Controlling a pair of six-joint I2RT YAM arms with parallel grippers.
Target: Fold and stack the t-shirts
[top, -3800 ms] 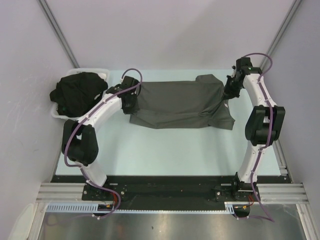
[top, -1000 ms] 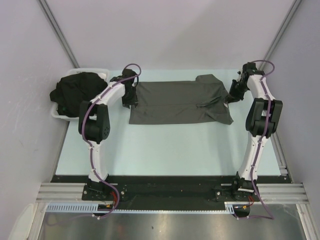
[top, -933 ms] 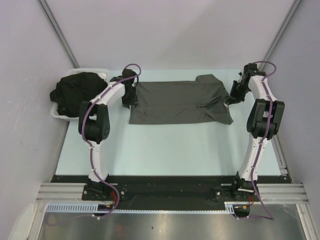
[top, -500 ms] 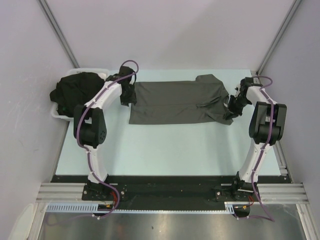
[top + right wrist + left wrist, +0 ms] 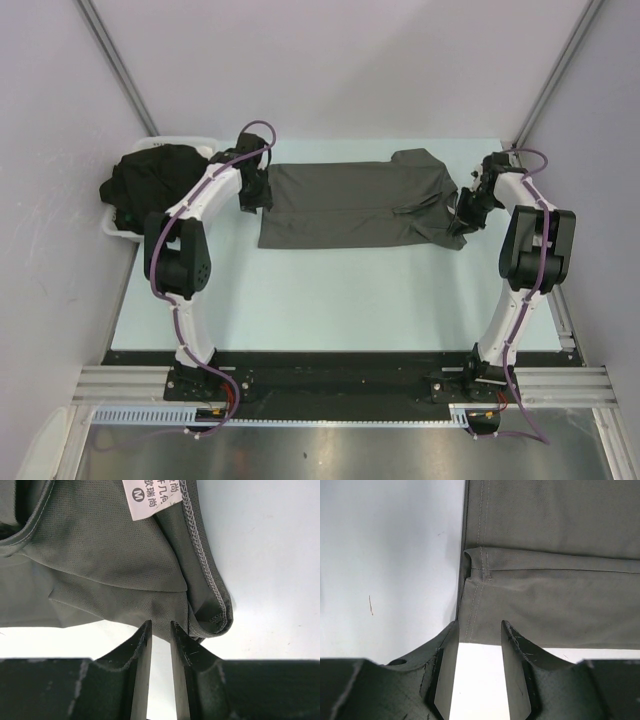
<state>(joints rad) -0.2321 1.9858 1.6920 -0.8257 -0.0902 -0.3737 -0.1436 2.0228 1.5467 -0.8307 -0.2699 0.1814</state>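
A charcoal grey t-shirt (image 5: 350, 200) lies folded lengthwise and flat across the back of the table. My left gripper (image 5: 260, 190) is at its left edge. In the left wrist view the gripper (image 5: 479, 630) is open, its tips just at the hemmed edge of the shirt (image 5: 545, 595), with bare table between the fingers. My right gripper (image 5: 464, 214) is at the shirt's near right corner. In the right wrist view the gripper (image 5: 160, 627) is narrowly open. Its tips meet the edge of the bunched cloth (image 5: 100, 555), and nothing is pinched. A size label (image 5: 150, 495) shows on the cloth.
A white tray (image 5: 203, 141) at the back left holds a heap of black t-shirts (image 5: 155, 182). The pale blue table (image 5: 330, 300) runs to a black rail at the near edge. Grey walls close in on both sides and the back.
My right gripper has come nearward along the shirt's right edge, from the sleeve to the near right corner. The left arm has shifted slightly at the left edge. The shirt's near edge has shifted back slightly and its raised fold now lies flat.
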